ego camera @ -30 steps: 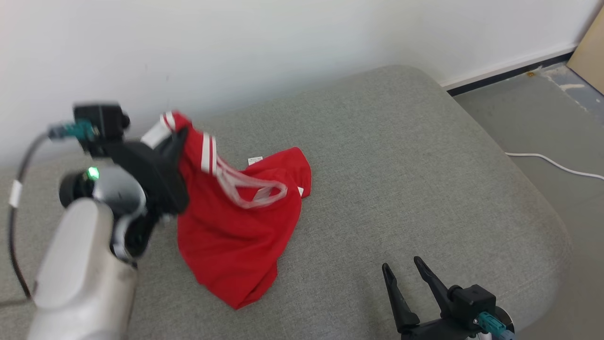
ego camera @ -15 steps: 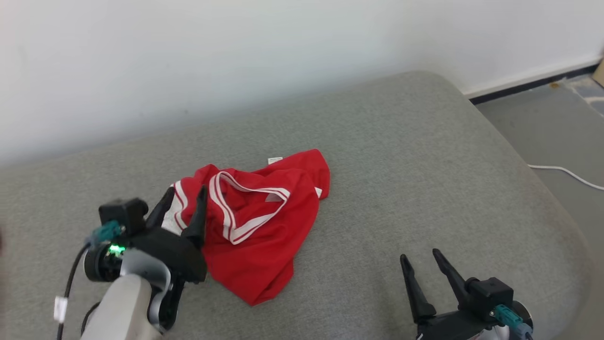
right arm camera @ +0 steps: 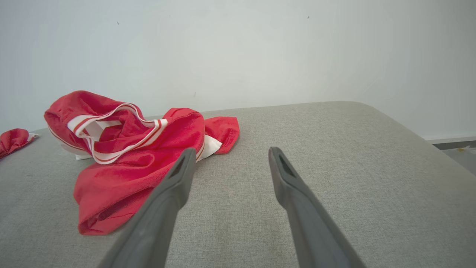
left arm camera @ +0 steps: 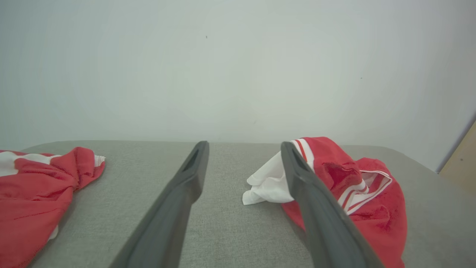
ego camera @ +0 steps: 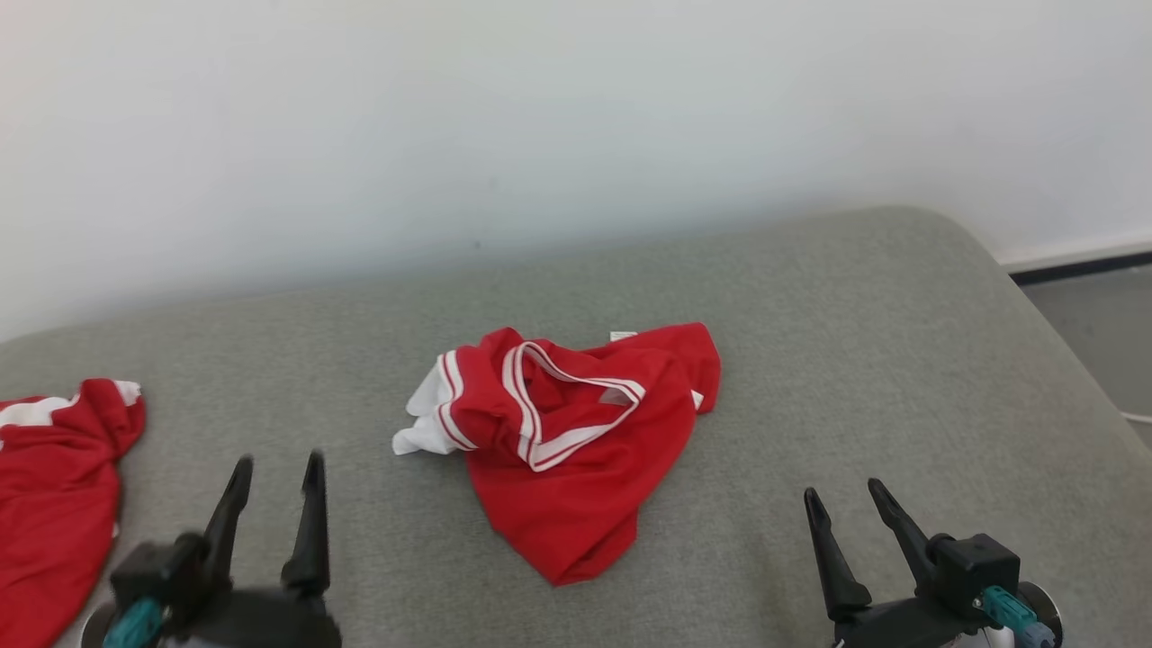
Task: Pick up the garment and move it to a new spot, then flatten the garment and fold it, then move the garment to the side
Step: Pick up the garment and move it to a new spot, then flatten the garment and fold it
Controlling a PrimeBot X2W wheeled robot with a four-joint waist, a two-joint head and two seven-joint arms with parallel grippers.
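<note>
A red garment point(ego camera: 576, 432) with white stripes and a white sleeve lies crumpled in the middle of the grey cushioned surface point(ego camera: 810, 342). It appears at the right in the left wrist view point(left arm camera: 353, 190) and at the left in the right wrist view point(right arm camera: 126, 156). My left gripper point(ego camera: 274, 468) is open and empty at the lower left, short of the garment and to its left. My right gripper point(ego camera: 846, 495) is open and empty at the lower right, apart from the cloth.
A second red and white garment point(ego camera: 54, 486) lies at the far left edge of the cushion, also at the left in the left wrist view point(left arm camera: 37, 190). A white wall point(ego camera: 540, 135) stands behind. Grey floor point(ego camera: 1098, 315) lies off the cushion's right side.
The left gripper let go of the garment, which dropped into a crumpled heap, and the arm drew back to the lower left. The camera has shifted, bringing a second garment into view at left.
</note>
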